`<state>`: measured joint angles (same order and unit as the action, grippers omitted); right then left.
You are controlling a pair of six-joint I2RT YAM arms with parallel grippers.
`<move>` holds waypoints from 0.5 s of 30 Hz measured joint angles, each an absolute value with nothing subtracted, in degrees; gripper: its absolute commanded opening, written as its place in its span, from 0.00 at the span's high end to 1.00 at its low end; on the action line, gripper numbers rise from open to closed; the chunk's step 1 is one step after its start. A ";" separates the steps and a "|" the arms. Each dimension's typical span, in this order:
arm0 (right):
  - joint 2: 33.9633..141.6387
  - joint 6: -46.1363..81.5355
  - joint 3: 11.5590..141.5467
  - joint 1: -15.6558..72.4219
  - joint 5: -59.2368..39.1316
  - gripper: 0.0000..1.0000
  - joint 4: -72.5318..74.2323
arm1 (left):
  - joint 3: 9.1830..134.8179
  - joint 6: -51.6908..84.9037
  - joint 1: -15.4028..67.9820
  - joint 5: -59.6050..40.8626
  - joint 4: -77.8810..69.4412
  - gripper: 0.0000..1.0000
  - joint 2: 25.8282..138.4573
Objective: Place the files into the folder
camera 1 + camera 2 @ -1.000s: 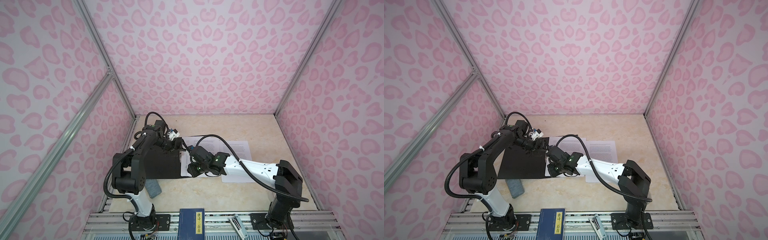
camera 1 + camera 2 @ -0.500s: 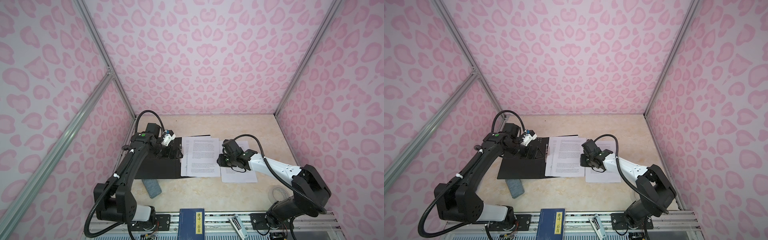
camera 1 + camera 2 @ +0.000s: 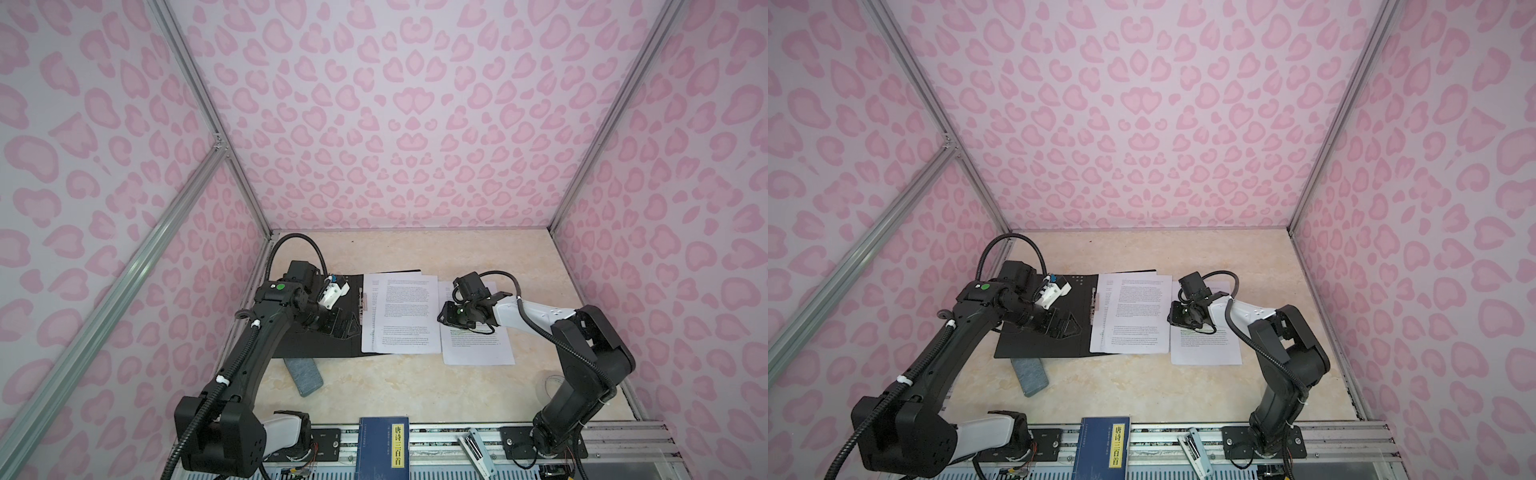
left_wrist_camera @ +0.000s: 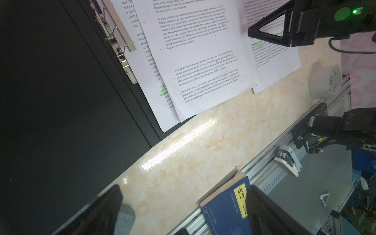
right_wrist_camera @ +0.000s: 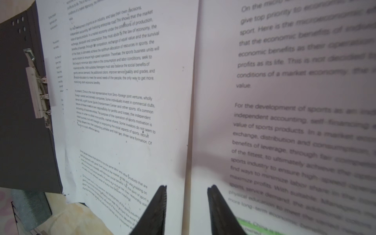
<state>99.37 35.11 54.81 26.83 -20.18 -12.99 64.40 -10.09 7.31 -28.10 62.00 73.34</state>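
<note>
Black folder (image 3: 316, 349) lies open on counter (image 3: 415, 386); 2 files (image 3: 401, 316) on its rt half, 3rd file (image 3: 478, 349) on counter just beside. L gripper (image 3: 338, 328) spread wide over folder's left half. R gripper (image 3: 441, 324) jaws apart, empty, over 3rd file.

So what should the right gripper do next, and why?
Probably lower the right gripper onto the lone white printed paper sheet and slide it left into the open black-lined folder. Two printed sheets already lie there by the metal clip; this one lies outside on the beige table, and the open gripper hovers over its edge.
</note>
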 measured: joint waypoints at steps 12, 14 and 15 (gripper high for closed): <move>103.92 34.70 57.67 26.13 -24.23 0.65 -10.46 | 64.40 -10.07 7.31 -28.29 62.00 0.02 73.25; 104.42 34.28 58.17 26.13 -24.75 0.66 -10.44 | 64.40 -10.04 7.31 -28.29 62.00 0.02 73.28; 104.64 34.13 58.46 26.13 -25.04 0.67 -10.48 | 64.40 -10.04 7.31 -28.29 62.00 0.02 73.30</move>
